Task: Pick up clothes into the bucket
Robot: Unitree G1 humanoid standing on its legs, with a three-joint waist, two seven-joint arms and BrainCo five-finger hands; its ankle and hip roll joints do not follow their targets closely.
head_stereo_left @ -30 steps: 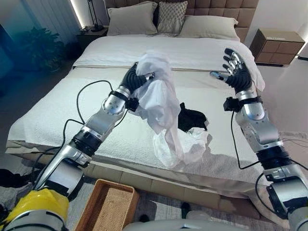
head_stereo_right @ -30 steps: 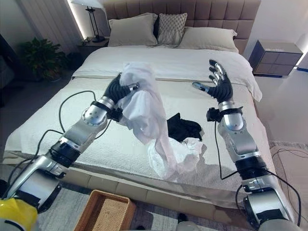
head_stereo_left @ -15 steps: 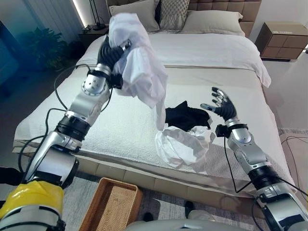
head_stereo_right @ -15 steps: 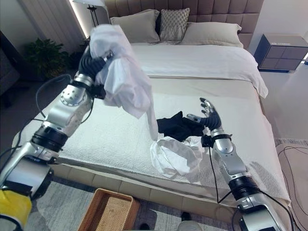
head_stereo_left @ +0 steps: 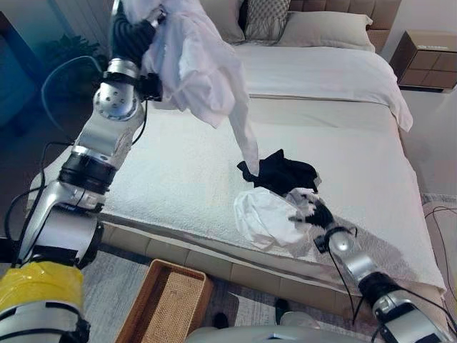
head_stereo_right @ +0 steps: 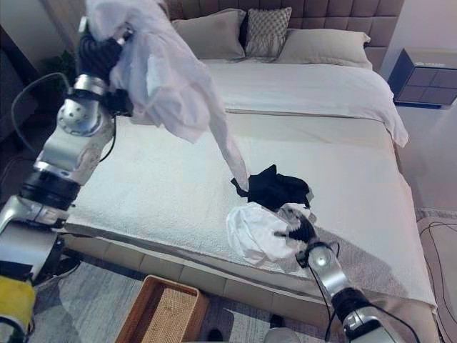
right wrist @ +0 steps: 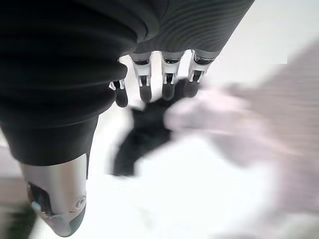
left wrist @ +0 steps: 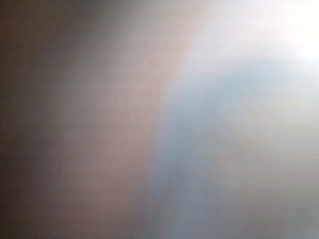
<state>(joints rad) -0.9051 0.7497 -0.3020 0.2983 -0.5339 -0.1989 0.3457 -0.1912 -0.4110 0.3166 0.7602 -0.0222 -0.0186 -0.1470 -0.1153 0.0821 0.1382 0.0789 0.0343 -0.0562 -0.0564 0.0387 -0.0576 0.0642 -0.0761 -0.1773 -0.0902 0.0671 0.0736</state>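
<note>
Left hand (head_stereo_left: pixel 132 32) raised higher, gripping white shirt (head_stereo_left: pixel 203 68)

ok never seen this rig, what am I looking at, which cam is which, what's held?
A humanoid robot stands at a bed. The two wide pictures come from cameras in its head; the two close ones from its wrists. Its left robot hand is raised high, shut on a large white cloth garment that hangs down. Its right robot hand, fingers straight, reaches low to a crumpled white garment beside a black garment. A woven brown basket sits on the floor. The left wrist picture is just blur.
</note>
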